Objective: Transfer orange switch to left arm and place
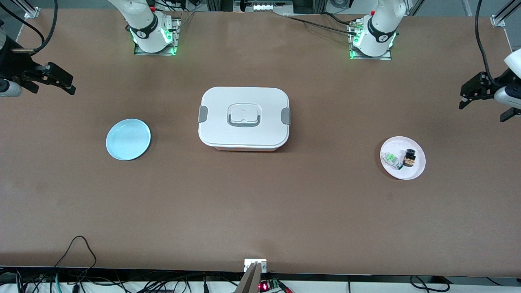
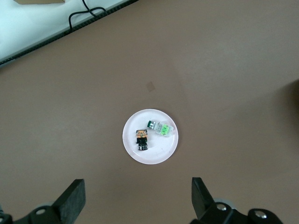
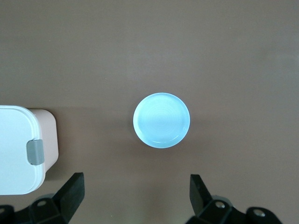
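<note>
Switch, orange-and-black, on white plate beside green part; blue plate bare; left gripper and right gripper raised at bench ends, jaws open, holding nothing; any pinch must spare the green part

Two switches on plate toward left arm's end; box mid-table.

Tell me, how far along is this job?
The orange switch lies on the white plate at the left arm's end, beside a green one. That fits either a finished placing or a job waiting. Left pincer and right pincer are open, holding nothing, up at the table's ends.
</note>
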Available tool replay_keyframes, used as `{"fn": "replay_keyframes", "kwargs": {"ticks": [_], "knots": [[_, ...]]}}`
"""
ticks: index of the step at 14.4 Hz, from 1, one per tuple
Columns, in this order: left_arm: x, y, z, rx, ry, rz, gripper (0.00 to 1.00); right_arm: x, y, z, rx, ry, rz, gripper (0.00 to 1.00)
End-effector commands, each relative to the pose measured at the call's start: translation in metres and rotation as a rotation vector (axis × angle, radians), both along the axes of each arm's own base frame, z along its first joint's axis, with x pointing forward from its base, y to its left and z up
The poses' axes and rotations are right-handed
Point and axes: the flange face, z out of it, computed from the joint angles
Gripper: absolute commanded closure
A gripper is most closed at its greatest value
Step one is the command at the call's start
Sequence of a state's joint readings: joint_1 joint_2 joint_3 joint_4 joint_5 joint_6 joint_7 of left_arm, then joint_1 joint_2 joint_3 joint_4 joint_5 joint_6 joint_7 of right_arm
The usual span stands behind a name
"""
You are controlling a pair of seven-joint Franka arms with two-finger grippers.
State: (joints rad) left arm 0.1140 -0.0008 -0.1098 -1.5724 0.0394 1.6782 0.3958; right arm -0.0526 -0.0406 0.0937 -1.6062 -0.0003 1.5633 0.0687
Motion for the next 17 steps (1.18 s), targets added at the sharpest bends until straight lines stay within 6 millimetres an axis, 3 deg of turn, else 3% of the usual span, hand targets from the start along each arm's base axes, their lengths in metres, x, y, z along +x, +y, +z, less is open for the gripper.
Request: {"fn": "replay_keyframes", "kwargs": {"ticks": [1,4,11,17], "knots": [[0.003,0.001,0.001,0.023,0.014,0.029,0.0,-0.002,0.004,0.006,0.024,0.003,-0.001,0.0],[0.002,0.0,0.0,0.022,0.018,0.037,0.0,-0.002,0.004,0.006,0.023,0.003,0.002,0.0],[-0.003,-0.004,-0.004,-0.029,0.063,0.378,0.0,-0.002,0.004,0.005,0.021,0.008,0.005,0.0],[-0.006,-0.011,-0.002,-0.056,0.093,0.4,0.0,-0.003,0.004,0.004,0.018,0.011,0.005,0.0]]}}
